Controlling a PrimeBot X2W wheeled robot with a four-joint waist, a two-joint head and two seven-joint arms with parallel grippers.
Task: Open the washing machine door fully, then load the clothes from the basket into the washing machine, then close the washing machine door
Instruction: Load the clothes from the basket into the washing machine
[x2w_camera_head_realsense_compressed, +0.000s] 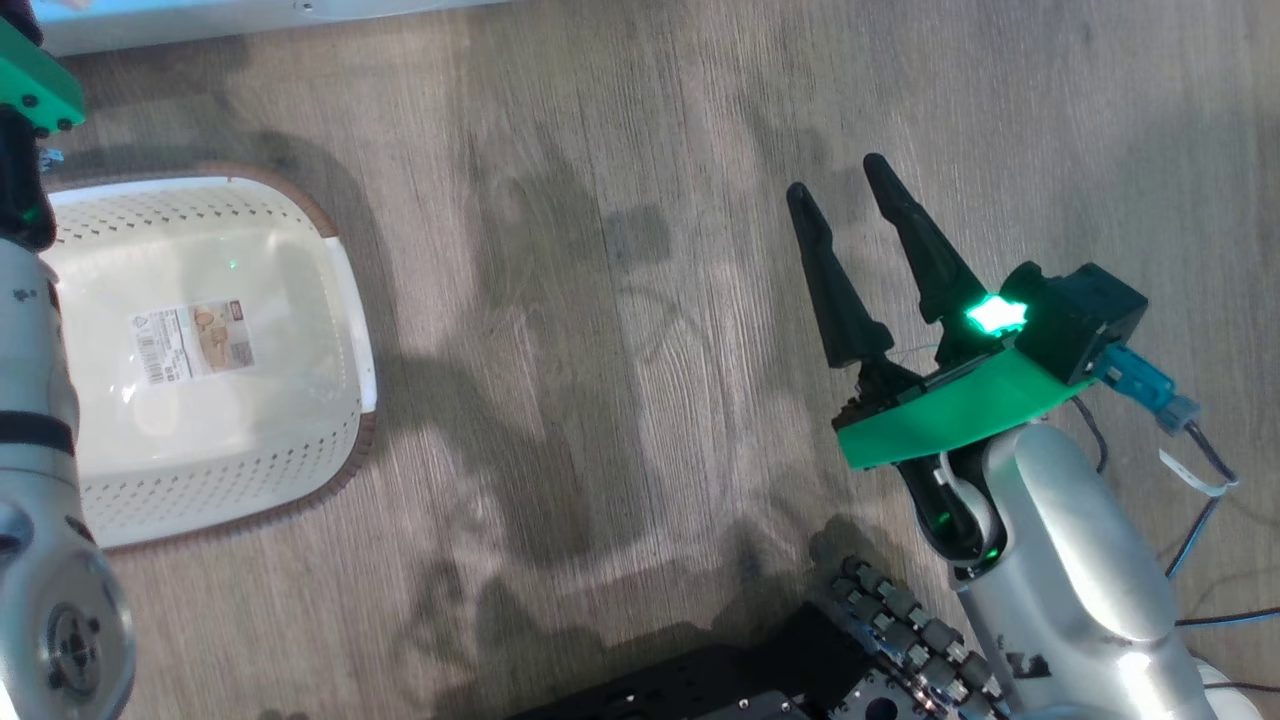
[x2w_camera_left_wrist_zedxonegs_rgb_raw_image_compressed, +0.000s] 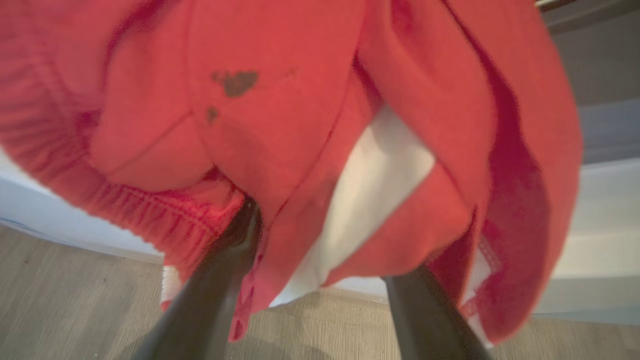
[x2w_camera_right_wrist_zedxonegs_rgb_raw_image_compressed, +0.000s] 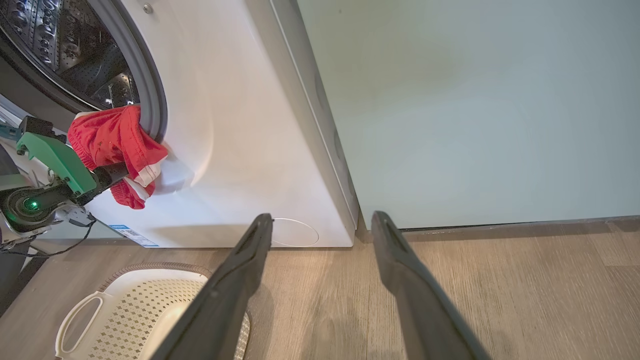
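Now the left claw (x2w_camera_left_wrist_zedxonegs_rgb_raw_image_compressed: 330, 240), spread wide, is at the clothes (x2w_camera_right_wrist_zedxonegs_rgb_raw_image_compressed: 112, 137) hanging from the washing machine (x2w_camera_right_wrist_zedxonegs_rgb_raw_image_compressed: 240, 150) gasket; the right claw (x2w_camera_head_realsense_compressed: 839, 178) hangs released above the floor (x2w_camera_head_realsense_compressed: 600, 300), near the basket (x2w_camera_head_realsense_compressed: 335, 300).

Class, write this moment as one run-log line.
stage: loading | basket: empty | red clothes: at washer opening, hanging from its rim | right fingers: open, above floor
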